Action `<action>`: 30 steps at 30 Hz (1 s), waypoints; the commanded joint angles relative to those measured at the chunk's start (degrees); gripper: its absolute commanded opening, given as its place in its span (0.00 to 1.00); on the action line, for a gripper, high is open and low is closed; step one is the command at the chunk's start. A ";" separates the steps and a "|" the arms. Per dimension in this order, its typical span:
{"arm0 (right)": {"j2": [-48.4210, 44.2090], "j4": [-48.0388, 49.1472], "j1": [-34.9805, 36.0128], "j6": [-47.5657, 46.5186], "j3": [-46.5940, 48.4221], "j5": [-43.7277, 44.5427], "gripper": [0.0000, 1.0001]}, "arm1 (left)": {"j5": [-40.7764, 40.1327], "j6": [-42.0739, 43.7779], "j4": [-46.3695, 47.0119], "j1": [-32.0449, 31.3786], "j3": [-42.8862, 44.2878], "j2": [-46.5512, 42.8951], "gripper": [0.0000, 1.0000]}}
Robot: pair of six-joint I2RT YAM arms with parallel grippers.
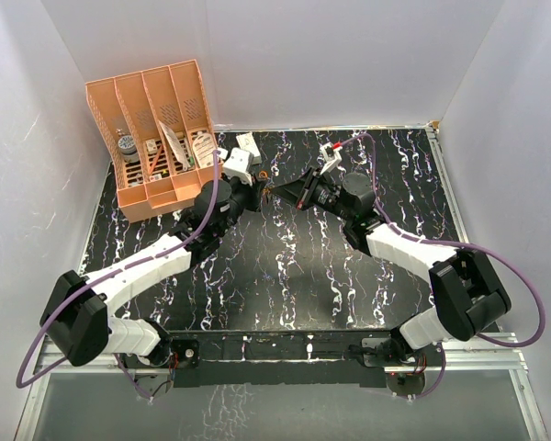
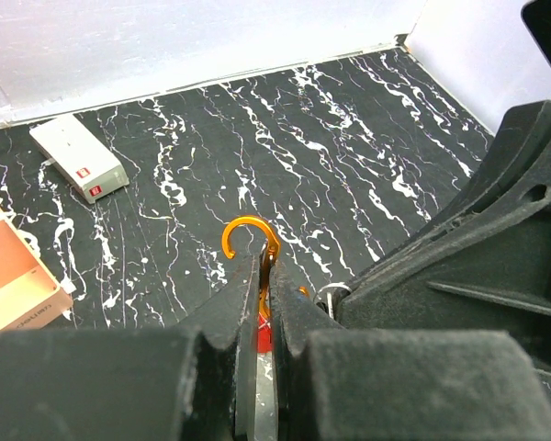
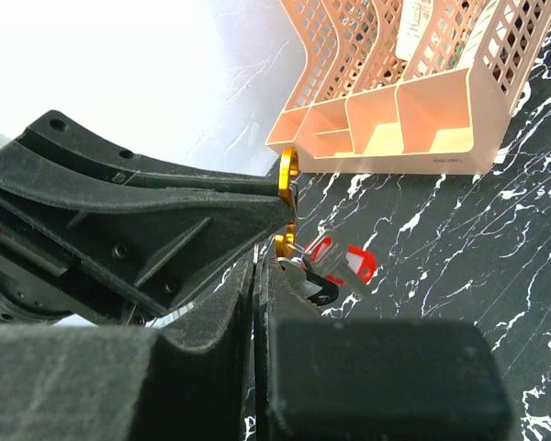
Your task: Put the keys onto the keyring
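Note:
My two grippers meet above the middle back of the table. My left gripper (image 1: 263, 191) (image 2: 264, 266) is shut on the orange keyring (image 2: 251, 234), whose open hook sticks out past the fingertips. The keyring also shows edge-on in the right wrist view (image 3: 287, 175). My right gripper (image 1: 279, 196) (image 3: 262, 266) is shut, tip to tip with the left one. The red-headed key (image 3: 347, 262) and the black-headed key (image 3: 320, 292) hang right at its tip by the keyring's lower end. The black-headed key's silver blade appears pinched in its jaws. A small silver ring (image 2: 331, 296) shows beside it.
A peach desk organiser (image 1: 156, 138) (image 3: 395, 110) with several items stands at the back left. A small white box (image 1: 248, 147) (image 2: 78, 158) lies near it. White walls surround the black marbled table (image 1: 285, 276).

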 commanded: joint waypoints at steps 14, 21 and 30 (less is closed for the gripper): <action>-0.57 -0.18 -0.86 3.53 3.46 -0.57 0.00 | -6.15 5.79 2.87 -4.26 0.33 0.01 0.00; -1.31 -2.26 -1.41 4.17 3.46 -1.17 0.00 | -7.29 7.33 4.61 -5.16 -0.93 -0.96 0.00; -0.85 -1.40 -1.92 5.33 3.02 -2.01 0.00 | -7.22 8.11 5.64 -5.83 -1.38 -1.40 0.00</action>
